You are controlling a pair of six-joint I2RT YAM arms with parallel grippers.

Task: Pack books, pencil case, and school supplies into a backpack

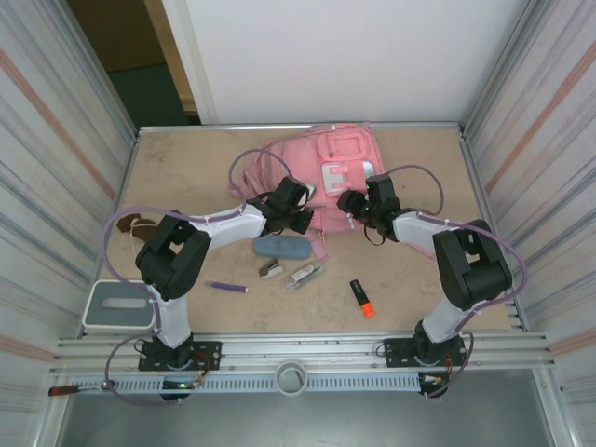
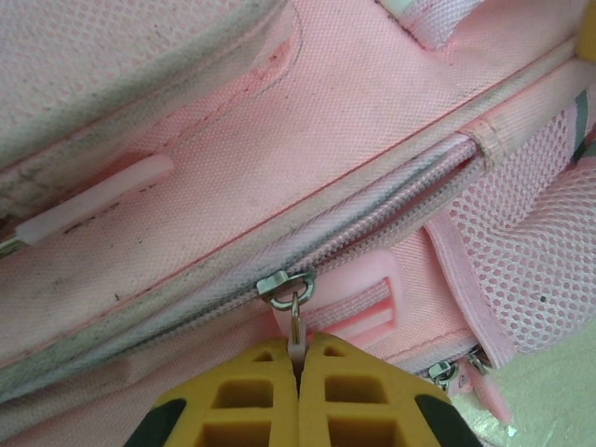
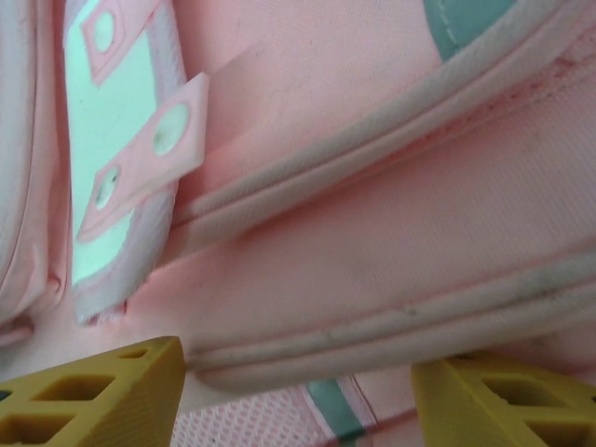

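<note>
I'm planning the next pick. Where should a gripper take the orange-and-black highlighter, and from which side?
Grip the highlighter mid-barrel, from straight above, with the jaws closing across its narrow width. It lies flat with bare table all round it, so there is likely room for a jaw on each side.

Scuffed tan tabletop [image 1: 186, 177] spreads around the pink backpack under my fingers [image 2: 363, 391]. Well beyond them stands a plain white panel [image 1: 354, 56], with a dark doorway gap [image 1: 130, 56] to its left. Ribbed pale walls with a reddish stripe close in, left wall [image 1: 56, 140] and right wall [image 1: 540, 112]; aluminium rails [image 1: 307, 349] run behind my fingers; light flat, even, shadows soft.
</note>
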